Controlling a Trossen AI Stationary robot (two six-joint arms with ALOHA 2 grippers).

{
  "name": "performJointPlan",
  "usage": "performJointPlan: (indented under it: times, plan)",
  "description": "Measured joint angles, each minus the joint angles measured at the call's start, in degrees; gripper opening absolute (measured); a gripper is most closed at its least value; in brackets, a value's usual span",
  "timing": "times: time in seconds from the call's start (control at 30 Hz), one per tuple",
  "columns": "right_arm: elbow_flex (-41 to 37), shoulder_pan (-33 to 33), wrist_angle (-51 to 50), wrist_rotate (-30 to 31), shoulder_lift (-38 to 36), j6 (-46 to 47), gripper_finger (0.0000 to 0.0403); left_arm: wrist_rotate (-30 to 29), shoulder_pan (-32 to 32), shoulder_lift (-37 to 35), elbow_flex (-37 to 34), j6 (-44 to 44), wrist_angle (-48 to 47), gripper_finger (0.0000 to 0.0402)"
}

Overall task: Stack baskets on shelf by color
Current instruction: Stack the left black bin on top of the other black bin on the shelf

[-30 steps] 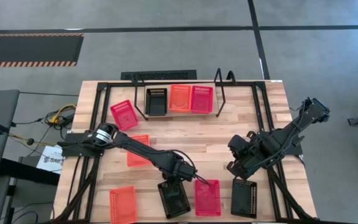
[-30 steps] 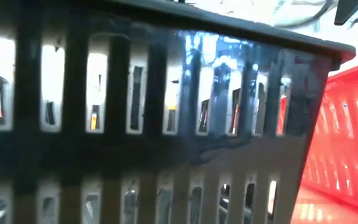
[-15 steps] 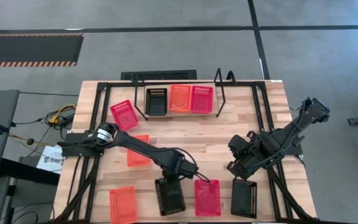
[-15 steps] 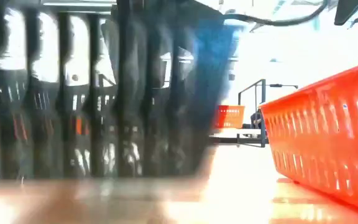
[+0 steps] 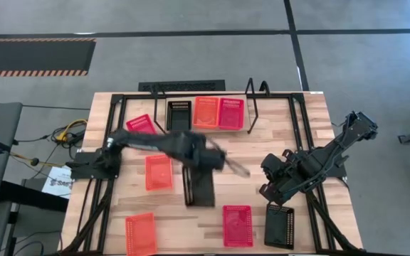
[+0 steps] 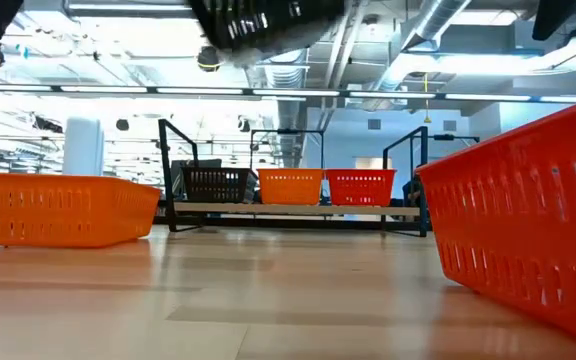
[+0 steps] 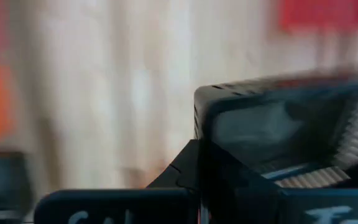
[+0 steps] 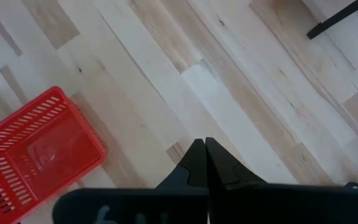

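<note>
There were nine baskets: three black [image 5: 179, 115], [image 5: 199, 186], [image 5: 279, 225], three orange [image 5: 206, 112], [image 5: 158, 172], [image 5: 140, 233], three red-pink [image 5: 230, 113], [image 5: 140, 124], [image 5: 238, 225]. One shelf [image 5: 255, 107] stood at twelve o'clock. Two arms worked over one table [image 5: 262, 149].

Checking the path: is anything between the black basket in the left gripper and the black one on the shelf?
Nothing visible. From the held black basket in the left gripper, bare table runs to the shelved black basket; the orange basket lies aside. The right gripper waits off right.
</note>
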Motion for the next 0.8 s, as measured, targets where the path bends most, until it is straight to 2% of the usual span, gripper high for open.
performJointPlan:
  times: [0.2,0.47,0.67,0.8]
  plan:
    - [-0.02,-0.04,0.31,0.22,0.0,0.15,0.0001,-5.02,7.99,-8.04,0.33,5.32,-0.34,0.0]
    - [-0.02,-1.61,0.85,0.43,-0.01,1.51,0.0001,-3.81,22.74,-17.61,0.15,17.04,-0.32,0.0]
    - [-0.02,-4.51,1.62,0.43,-0.02,1.64,0.0001,2.13,35.13,-18.2,0.08,26.78,-0.32,0.0]
    - [-0.02,-6.83,2.34,0.44,-0.02,1.64,0.0001,3.25,40.68,-15.93,0.1,33.63,-0.3,0.0]
